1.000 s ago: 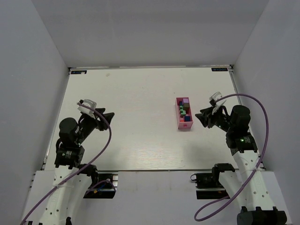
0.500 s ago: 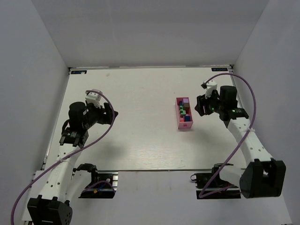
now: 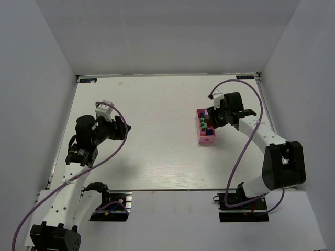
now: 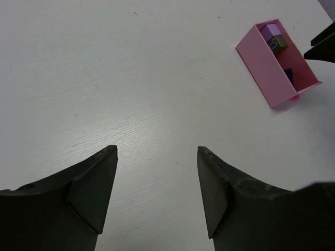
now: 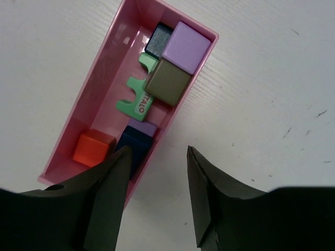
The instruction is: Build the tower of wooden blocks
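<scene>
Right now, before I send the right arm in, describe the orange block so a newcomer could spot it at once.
Start at the pink tray on the right side of the table, beneath the right gripper. At the tray end opposite the large lilac cube, the orange cube sits in the corner beside a dark blue block. It is the tray's only orange piece.

left gripper (image 4: pixel 157 152), right gripper (image 5: pixel 158 151), jaws apart

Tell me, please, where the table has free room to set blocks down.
The widest bare patch of the table lies between the left gripper and the pink tray. The strip from the tray to the back wall is bare too. It is crowded inside the tray, packed with wood blocks, where the right gripper hovers.
</scene>
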Controlling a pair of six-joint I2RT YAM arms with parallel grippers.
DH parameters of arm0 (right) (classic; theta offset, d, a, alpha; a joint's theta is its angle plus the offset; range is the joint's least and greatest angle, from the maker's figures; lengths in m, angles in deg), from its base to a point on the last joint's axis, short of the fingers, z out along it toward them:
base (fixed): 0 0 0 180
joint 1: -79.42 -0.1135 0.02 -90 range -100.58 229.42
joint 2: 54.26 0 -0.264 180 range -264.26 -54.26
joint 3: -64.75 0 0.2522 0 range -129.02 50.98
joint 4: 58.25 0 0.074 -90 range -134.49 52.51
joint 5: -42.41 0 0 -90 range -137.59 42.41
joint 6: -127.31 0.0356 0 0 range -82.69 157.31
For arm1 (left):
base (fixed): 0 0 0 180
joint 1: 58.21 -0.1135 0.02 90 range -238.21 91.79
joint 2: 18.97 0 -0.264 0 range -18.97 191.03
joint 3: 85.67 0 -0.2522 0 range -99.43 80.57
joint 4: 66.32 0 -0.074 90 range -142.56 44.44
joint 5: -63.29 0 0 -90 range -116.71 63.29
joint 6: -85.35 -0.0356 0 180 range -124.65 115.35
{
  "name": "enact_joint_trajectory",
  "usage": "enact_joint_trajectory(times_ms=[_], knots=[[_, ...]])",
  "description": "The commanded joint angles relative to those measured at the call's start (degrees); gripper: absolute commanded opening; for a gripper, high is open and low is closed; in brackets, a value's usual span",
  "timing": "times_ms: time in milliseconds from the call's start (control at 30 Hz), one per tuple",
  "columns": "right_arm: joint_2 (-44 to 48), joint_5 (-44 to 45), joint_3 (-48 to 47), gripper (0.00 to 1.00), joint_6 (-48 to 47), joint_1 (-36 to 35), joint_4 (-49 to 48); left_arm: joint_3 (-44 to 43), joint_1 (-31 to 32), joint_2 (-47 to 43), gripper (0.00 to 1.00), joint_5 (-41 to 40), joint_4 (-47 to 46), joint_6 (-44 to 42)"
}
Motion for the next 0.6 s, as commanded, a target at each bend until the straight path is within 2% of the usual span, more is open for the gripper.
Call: enact_joint_trajectory(times_ms=[0, 133, 233, 567], knots=[[-1.88, 3.57, -2.51, 0.51, 0.79, -1.58, -1.98, -1.12, 0.18, -1.19, 0.71, 1.53, 0.16, 0.11], [-3.81, 6.21, -2.77, 0.48, 0.87, -2.63, -2.25, -1.12, 0.18, -1.19, 0.67, 1.53, 0.16, 0.11], [-4.6, 6.91, -2.59, 0.47, 0.96, -3.25, -2.6, -1.12, 0.18, -1.19, 0.6, 2.06, 0.16, 0.11], [-7.68, 10.25, -3.12, 0.42, 1.4, -4.13, -2.95, -1.12, 0.18, -1.19, 0.54, 2.59, 0.16, 0.11]])
